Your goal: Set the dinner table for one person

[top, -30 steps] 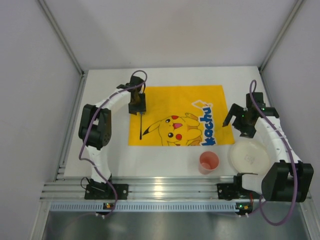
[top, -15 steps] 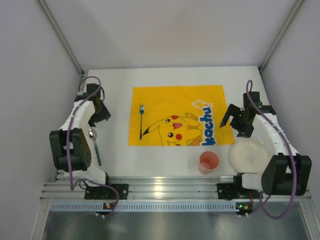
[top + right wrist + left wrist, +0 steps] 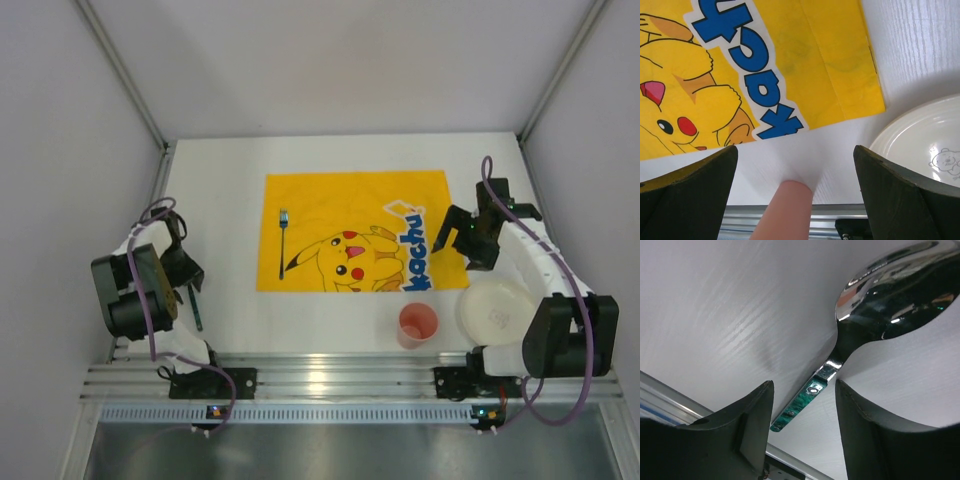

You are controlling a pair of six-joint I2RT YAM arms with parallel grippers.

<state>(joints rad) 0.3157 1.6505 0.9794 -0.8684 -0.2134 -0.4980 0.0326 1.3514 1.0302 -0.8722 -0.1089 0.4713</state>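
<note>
On the white dinner table [image 3: 330, 318] lies a yellow cartoon mat [image 3: 355, 215]; a fork [image 3: 283, 235] rests on its left part. A spoon [image 3: 890, 295] with a shiny bowl and green handle [image 3: 196, 310] lies on the table left of the mat. My left gripper [image 3: 186, 272] hovers low over it, open, with its fingers either side of the handle [image 3: 800, 407] and not touching it. My right gripper [image 3: 462, 245] hangs open at the mat's right edge, near a pink cup [image 3: 785, 210] and beside a white plate [image 3: 925, 140].
The pink cup [image 3: 418, 324] and white plate [image 3: 495, 310] stand near the front right. A ribbed aluminium rail [image 3: 330, 380] runs along the near edge. Grey walls close in the left, right and back sides.
My left arm drew back from the mat to the table's left side over the spoon, leaving the fork on the mat, and its jaws opened. The right gripper shifted slightly left.
</note>
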